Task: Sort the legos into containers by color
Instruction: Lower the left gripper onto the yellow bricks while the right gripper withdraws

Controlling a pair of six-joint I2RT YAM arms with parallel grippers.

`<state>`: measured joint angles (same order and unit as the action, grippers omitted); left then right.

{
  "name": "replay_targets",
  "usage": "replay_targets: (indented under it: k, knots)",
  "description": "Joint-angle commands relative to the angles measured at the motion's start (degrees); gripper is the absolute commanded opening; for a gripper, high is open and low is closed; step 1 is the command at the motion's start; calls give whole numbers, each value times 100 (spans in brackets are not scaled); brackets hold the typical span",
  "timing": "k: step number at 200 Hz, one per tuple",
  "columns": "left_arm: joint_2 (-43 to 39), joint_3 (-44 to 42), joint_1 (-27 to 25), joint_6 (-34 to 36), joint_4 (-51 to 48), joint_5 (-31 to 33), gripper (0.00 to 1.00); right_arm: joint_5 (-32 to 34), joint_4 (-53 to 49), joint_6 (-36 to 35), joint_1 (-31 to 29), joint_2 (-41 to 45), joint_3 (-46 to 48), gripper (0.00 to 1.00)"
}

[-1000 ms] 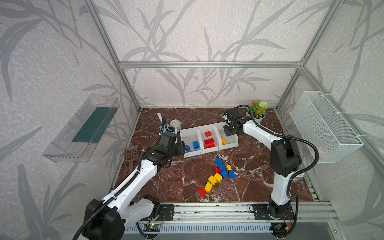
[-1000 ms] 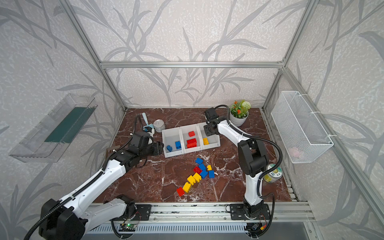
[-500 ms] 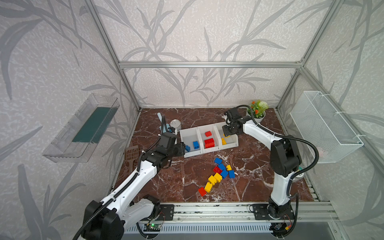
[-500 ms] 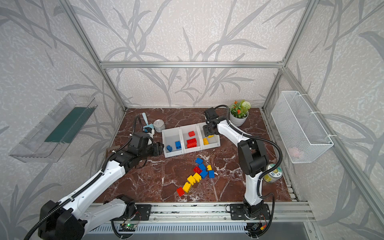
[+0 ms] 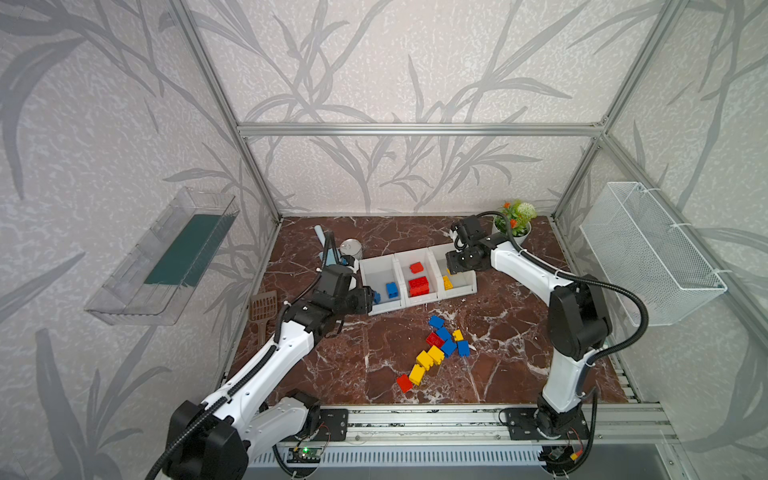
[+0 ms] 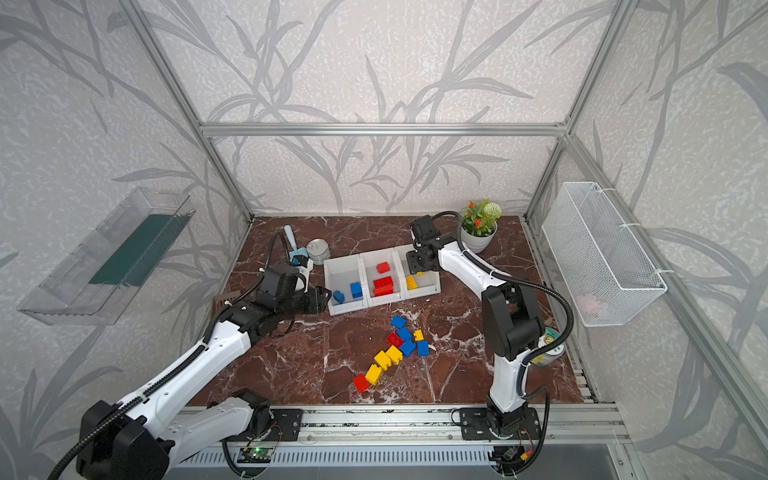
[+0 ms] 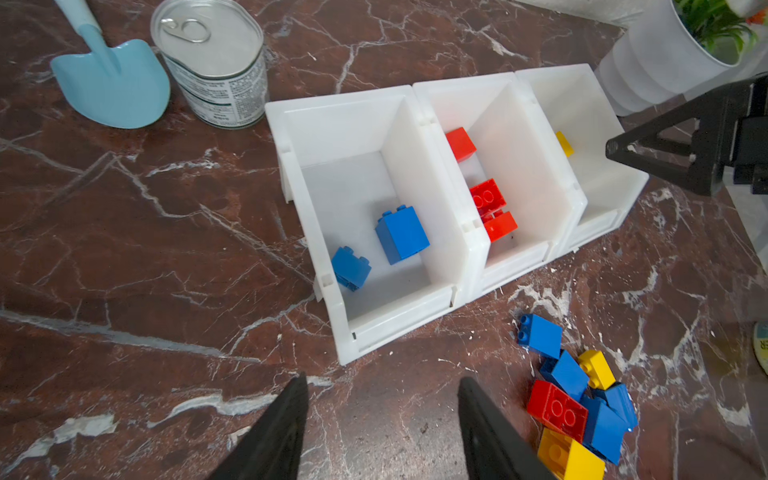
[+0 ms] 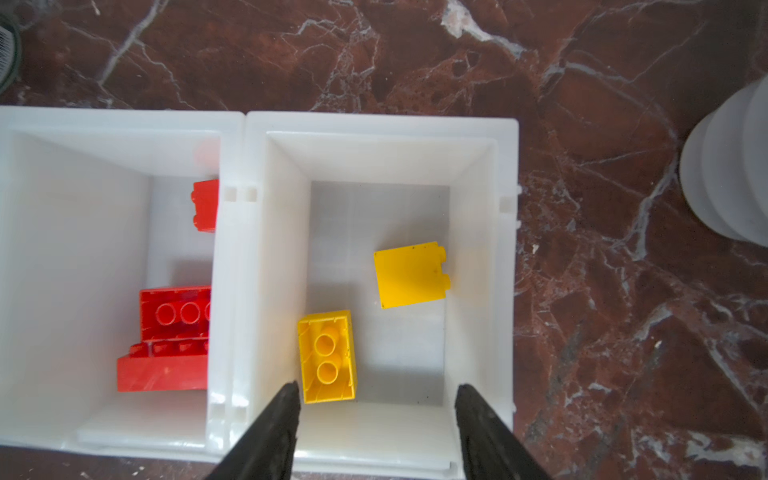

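Three joined white containers [image 5: 376, 266] [image 6: 345, 266] stand mid-table. In the left wrist view the left container [image 7: 332, 102] holds two blue legos [image 7: 401, 235]. The middle one holds red legos [image 8: 174, 311]. The right one [image 8: 374, 122] holds two yellow legos [image 8: 328, 357]. My right gripper [image 8: 376, 386] [image 5: 455, 266] hangs open above the right container with nothing between its fingers. My left gripper [image 7: 382, 380] [image 5: 368, 300] stands open and empty over bare table before the left container. Several loose blue, red and yellow legos [image 5: 435, 321] [image 7: 557, 409] lie in front of the containers.
A tin can [image 7: 216, 62] and a blue trowel [image 7: 112, 83] lie behind the left container. A potted plant [image 5: 515, 224] stands at the back right and a brown scoop [image 5: 262, 307] at the left edge. A wire basket [image 5: 648, 253] and a clear tray [image 5: 166, 257] hang on the side walls.
My right gripper has opened above the right container, and two yellow bricks now lie below it. The left arm and its open gripper have stayed still.
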<state>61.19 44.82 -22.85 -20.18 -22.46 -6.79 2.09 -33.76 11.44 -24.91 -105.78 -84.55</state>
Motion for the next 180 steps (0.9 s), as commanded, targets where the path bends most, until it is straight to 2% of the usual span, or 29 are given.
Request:
replay_targets:
  k: [1, 23, 59, 106, 137, 180]
  knots:
    - [-19, -37, -110, 479, -87, -314, 60, -176, 55, 356, 3, 735, 357, 61]
    - [46, -66, -431, 715, -147, -300, 60, -104, 100, 536, -13, 1425, 872, 61]
    - [526, 13, -1543, 1108, -379, -204, 60, 82, 35, 750, -23, 2436, 1805, 61]
    - [1330, 227, -2618, 1522, -589, -449, 60, 484, -150, 960, -23, 3494, 2764, 62]
    - [1749, 495, -2870, 1665, -752, -457, 61, 694, -89, 1102, -14, 3990, 3191, 63]
    - [2339, 948, -3104, 1677, -907, -622, 61, 699, -108, 1171, -14, 4100, 3313, 63]
